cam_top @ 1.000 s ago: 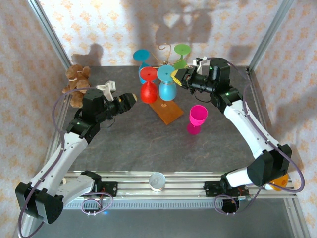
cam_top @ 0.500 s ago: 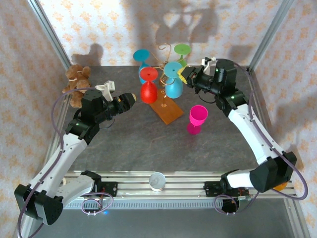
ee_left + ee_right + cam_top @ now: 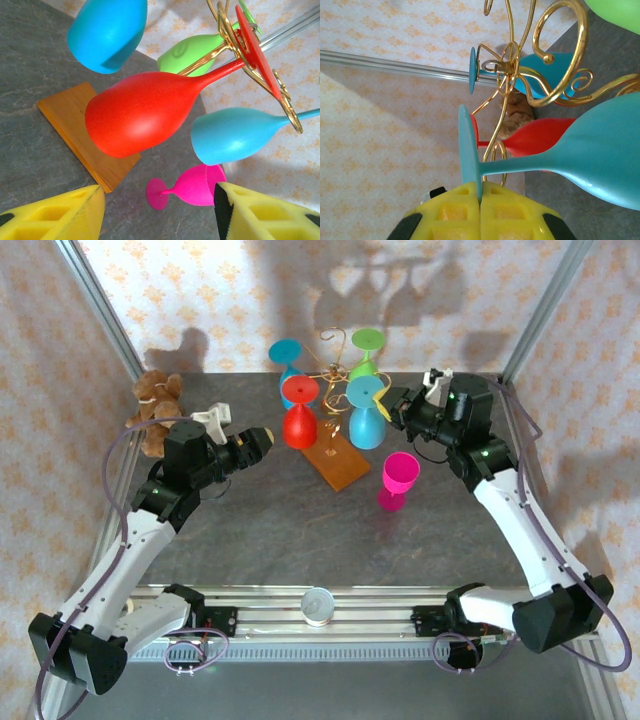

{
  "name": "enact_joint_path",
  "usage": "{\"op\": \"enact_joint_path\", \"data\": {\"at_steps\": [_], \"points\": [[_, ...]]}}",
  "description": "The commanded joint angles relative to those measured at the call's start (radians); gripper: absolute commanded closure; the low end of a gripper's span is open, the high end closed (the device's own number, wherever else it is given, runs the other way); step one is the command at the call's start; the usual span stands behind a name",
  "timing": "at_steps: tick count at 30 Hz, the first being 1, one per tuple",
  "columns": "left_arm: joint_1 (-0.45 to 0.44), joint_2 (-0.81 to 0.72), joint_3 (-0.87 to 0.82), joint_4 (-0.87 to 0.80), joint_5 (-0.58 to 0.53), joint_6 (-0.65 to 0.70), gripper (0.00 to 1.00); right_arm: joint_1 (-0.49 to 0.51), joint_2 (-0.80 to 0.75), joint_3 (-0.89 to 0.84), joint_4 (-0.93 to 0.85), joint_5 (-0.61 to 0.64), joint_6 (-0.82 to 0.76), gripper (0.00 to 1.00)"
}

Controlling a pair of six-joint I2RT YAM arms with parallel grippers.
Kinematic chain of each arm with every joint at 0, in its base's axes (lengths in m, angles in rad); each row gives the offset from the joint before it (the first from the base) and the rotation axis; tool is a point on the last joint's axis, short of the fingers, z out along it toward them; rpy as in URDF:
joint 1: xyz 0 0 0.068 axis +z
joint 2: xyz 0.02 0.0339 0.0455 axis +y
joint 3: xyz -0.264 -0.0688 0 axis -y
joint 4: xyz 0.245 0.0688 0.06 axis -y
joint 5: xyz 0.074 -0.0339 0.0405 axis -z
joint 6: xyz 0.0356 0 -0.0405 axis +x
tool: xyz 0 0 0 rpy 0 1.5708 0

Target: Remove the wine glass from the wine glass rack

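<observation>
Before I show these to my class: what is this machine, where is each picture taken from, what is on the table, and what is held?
Two robot arms are bolted at the near edge of a table, each ending in a two-finger claw. The wide picture looks down from above and behind them; the other two come from a camera on each wrist, with yellow fingers in view. On the table are a gold wire wine glass rack hung with a red wine glass and others, an upright pink wine glass, and a teddy bear. The right claw is shut on the foot of a light blue wine glass. The left claw is open, empty, facing the red one.
</observation>
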Motion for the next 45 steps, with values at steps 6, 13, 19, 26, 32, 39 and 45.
{"op": "enact_joint_path", "data": {"at_steps": [6, 13, 19, 26, 32, 39, 45], "points": [[0.004, -0.042, 0.049, -0.149, -0.057, -0.003, 0.41, -0.003, -0.098, -0.031, -0.120, -0.059, -0.101, 1.00], [0.003, -0.081, 0.067, -0.261, -0.086, -0.034, 0.41, 0.045, -0.141, -0.016, -0.234, -0.092, -0.207, 1.00], [0.003, -0.111, 0.076, -0.353, -0.107, -0.039, 0.42, 0.144, -0.144, -0.052, -0.294, -0.085, -0.282, 1.00], [0.003, -0.112, 0.064, -0.451, -0.083, -0.047, 0.43, 0.332, -0.099, -0.026, -0.374, 0.024, -0.449, 1.00], [0.004, -0.141, 0.017, -0.488, -0.067, -0.060, 0.43, 0.506, -0.024, -0.037, -0.381, 0.172, -0.597, 1.00], [0.004, -0.177, -0.056, -0.493, -0.035, -0.101, 0.42, 0.694, 0.097, -0.043, -0.350, 0.435, -0.741, 1.00], [0.004, -0.186, -0.130, -0.460, 0.052, -0.155, 0.42, 0.834, 0.176, -0.113, -0.225, 0.679, -0.871, 1.00]]}}
